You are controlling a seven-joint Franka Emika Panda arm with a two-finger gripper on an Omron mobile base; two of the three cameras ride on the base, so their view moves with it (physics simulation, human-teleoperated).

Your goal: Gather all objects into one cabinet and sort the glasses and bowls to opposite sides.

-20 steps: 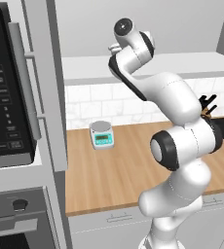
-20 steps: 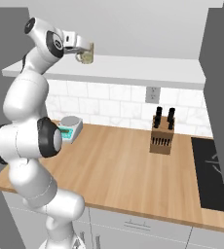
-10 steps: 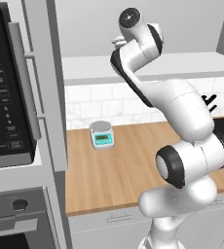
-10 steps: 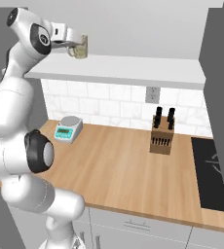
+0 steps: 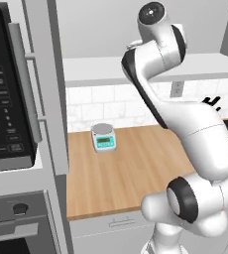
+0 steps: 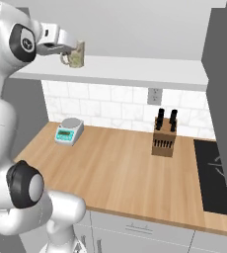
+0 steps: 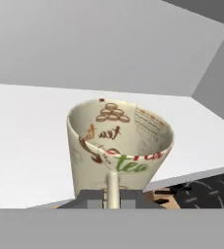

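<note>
My gripper [image 6: 70, 51] is shut on a pale beige cup [image 6: 77, 55] printed with "tea" lettering, holding it by the near side where its small handle sits. It hangs just above the front edge of the white shelf [image 6: 135, 69] of the open wall cabinet. In the hand view the cup [image 7: 119, 141] stands upright and empty right in front of the fingers [image 7: 90, 198], with the bare white shelf [image 7: 26, 131] behind it and the grey back wall above. One grey cabinet door [image 6: 223, 74] stands open at the right. The other cup and the bowls are out of view.
On the wooden counter [image 6: 120, 168] sit a teal kitchen scale [image 6: 68, 131] at the back left and a knife block [image 6: 164, 136] further right. A black cooktop [image 6: 216, 173] lies at the right end. A black microwave [image 5: 2, 89] and an oven [image 5: 17, 223] stand on the left.
The arm has folded back toward its base, drawing the cup back toward the robot. The gripper has stayed shut on the cup.
</note>
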